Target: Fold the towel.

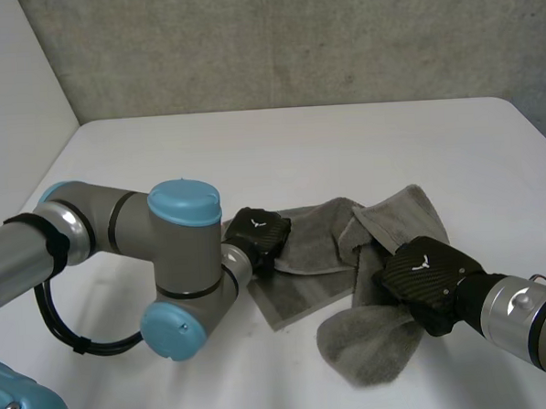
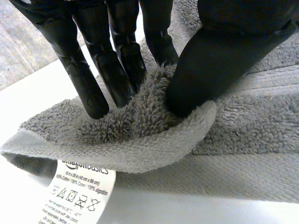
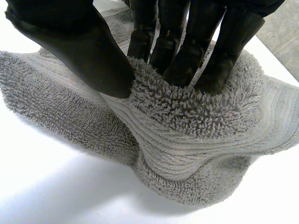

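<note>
A grey terry towel [image 1: 326, 257] lies crumpled on the white table [image 1: 298, 148] in the head view. My left hand [image 1: 256, 235] sits at the towel's left edge. In the left wrist view its fingers [image 2: 100, 79] and thumb [image 2: 205, 65] pinch a ridge of the towel [image 2: 140, 121] close to a white care label [image 2: 79, 189]. My right hand [image 1: 428, 274] is on the towel's right part, over a bunched fold. Its own view has the fingers [image 3: 187, 51] and thumb [image 3: 93, 56] pinching a raised fold of towel [image 3: 187, 121].
A grey concrete wall [image 1: 292, 39] runs behind the table. Bare table top spreads behind the towel and to its left. My left arm's wrist [image 1: 180, 273] is close in front of the towel's left edge.
</note>
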`<state>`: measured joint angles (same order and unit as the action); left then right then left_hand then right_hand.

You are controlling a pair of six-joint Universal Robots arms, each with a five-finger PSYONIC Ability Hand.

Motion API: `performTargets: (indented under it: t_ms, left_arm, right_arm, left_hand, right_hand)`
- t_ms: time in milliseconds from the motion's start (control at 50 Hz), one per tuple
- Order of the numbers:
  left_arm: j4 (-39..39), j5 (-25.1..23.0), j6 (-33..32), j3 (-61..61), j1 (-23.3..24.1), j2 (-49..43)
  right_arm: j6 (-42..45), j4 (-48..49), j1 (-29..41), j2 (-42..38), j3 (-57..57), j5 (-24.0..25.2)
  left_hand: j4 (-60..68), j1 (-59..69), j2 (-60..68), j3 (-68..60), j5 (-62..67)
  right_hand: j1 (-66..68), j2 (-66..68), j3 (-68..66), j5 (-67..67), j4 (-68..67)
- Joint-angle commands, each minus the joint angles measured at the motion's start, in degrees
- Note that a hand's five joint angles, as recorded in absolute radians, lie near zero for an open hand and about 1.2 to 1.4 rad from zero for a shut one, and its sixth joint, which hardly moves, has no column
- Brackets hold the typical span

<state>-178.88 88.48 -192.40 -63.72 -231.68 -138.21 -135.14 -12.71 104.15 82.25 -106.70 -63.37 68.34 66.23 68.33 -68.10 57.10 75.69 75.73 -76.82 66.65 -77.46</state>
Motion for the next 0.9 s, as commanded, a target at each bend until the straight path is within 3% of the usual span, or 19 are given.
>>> performTargets:
  t_ms: [20, 260, 400, 520, 600, 640, 720, 800, 860, 900]
  left_arm:
    - [0.02, 0.03, -0.08, 0.96, 0.00, -0.74]
    - [0.20, 0.55, -4.30, 7.29, -1.49, 1.10]
    - [0.20, 7.40, -7.11, 23.77, -6.32, 1.28]
    - [0.29, 8.46, -5.10, 36.80, -9.05, 3.29]
    - [0.37, 8.38, -2.46, 39.54, -9.84, 5.49]
    - [1.59, 8.20, 0.09, 38.76, -10.72, 8.12]
    - [5.01, 8.03, 2.02, 35.52, -11.77, 10.06]
    - [10.03, 7.15, 5.36, 26.14, -13.62, 13.39]
    - [10.48, 6.97, 6.25, 21.79, -14.24, 14.46]
    - [10.57, 6.36, 6.69, 12.78, -15.72, 17.08]
  right_arm:
    - [0.06, 0.40, 0.00, 0.02, 0.00, 0.00]
    - [-0.12, 0.84, 0.44, -0.33, 6.15, -0.96]
    - [-4.24, 3.73, 0.79, -5.95, 28.24, -5.34]
    - [-13.27, 9.70, 0.71, -8.42, 46.80, -8.34]
    - [-19.51, 12.26, 0.09, -8.42, 51.57, -8.26]
    - [-24.18, 12.80, 0.00, -7.98, 52.47, -7.03]
    - [-25.43, 11.75, 0.09, -8.24, 50.98, -5.11]
    - [-22.98, 7.54, 0.00, -8.77, 45.37, -0.45]
    - [-19.12, 4.11, -0.09, -9.03, 42.11, 1.49]
    - [-17.19, 2.18, -0.09, -9.73, 40.62, 2.11]
  left_hand:
    - [11.66, 13.77, 11.67, -11.90, 12.90]
    - [11.66, 13.77, 11.67, -11.90, 12.90]
    - [11.66, 13.77, 11.67, -11.90, 12.90]
    - [11.66, 13.77, 11.67, -11.90, 12.90]
    - [11.66, 13.77, 11.67, -11.90, 12.90]
    - [11.66, 13.77, 11.67, -11.90, 12.90]
    - [11.66, 13.77, 11.67, -11.90, 12.90]
    - [11.66, 13.77, 11.67, -11.90, 12.90]
    - [11.66, 13.77, 11.67, -11.90, 12.90]
    - [11.66, 13.77, 11.67, -11.90, 12.90]
  right_hand:
    - [4.31, 4.27, -3.18, 3.35, -2.54]
    - [4.31, 4.27, -3.18, 3.35, -2.54]
    - [4.31, 4.27, -3.18, 3.35, -2.54]
    - [4.31, 4.27, -3.18, 3.35, -2.54]
    - [4.31, 4.27, -3.18, 3.35, -2.54]
    - [4.31, 4.27, -3.18, 3.35, -2.54]
    - [4.31, 4.27, -3.18, 3.35, -2.54]
    - [4.31, 4.27, -3.18, 3.35, -2.54]
    - [4.31, 4.27, -3.18, 3.35, -2.54]
    - [4.31, 4.27, -3.18, 3.35, -2.54]
